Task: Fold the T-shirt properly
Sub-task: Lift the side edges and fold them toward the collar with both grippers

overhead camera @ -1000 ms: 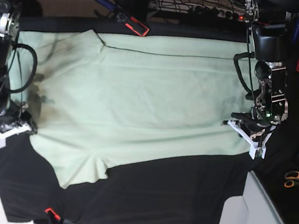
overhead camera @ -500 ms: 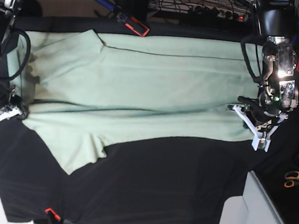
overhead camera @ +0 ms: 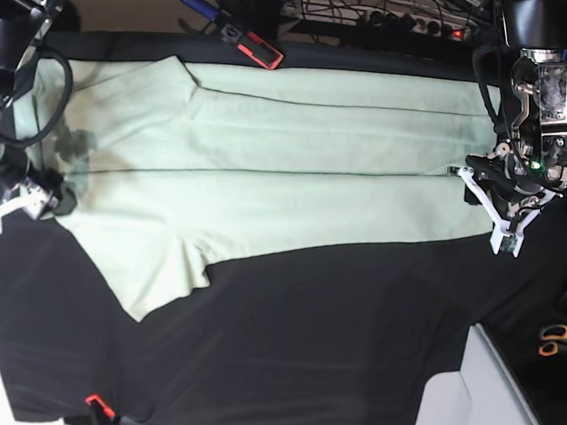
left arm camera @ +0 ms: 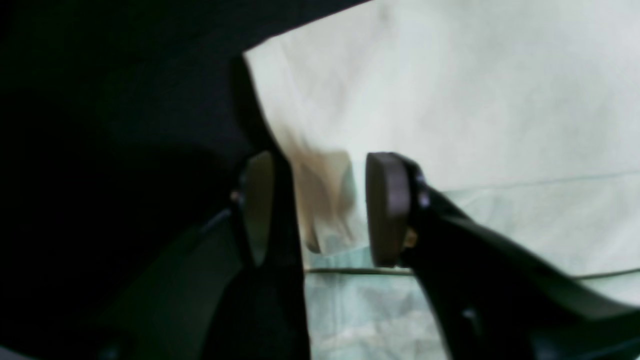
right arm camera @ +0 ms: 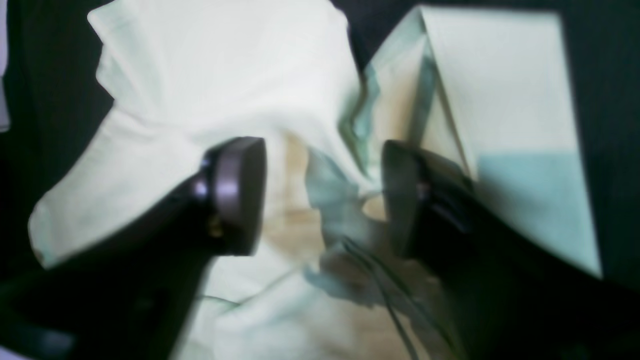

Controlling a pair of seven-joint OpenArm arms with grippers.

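Observation:
The pale mint-green T-shirt point(overhead camera: 267, 171) lies spread lengthwise across the black table cover point(overhead camera: 300, 355), its near long edge folded over onto the body and one sleeve sticking out at the lower left. My left gripper point(overhead camera: 490, 207) hovers at the shirt's right end. In the left wrist view it point(left arm camera: 320, 207) is open, with a corner of the shirt point(left arm camera: 330, 200) lying below the pads. My right gripper point(overhead camera: 8, 208) is at the shirt's left end. The right wrist view shows it point(right arm camera: 320, 197) open too, over bunched shirt cloth point(right arm camera: 225, 75).
A red-and-black tool point(overhead camera: 254, 47) and a blue one point(overhead camera: 198, 5) lie at the far edge, near cables. Scissors point(overhead camera: 552, 341) sit off the right side. A white box point(overhead camera: 491, 403) stands at the lower right, and a red clamp point(overhead camera: 96, 402) at the near edge.
Both arms have carried the shirt's near edge toward the far side, laying a fold along its length. Both grippers, shut on the cloth before, have now opened and let it go.

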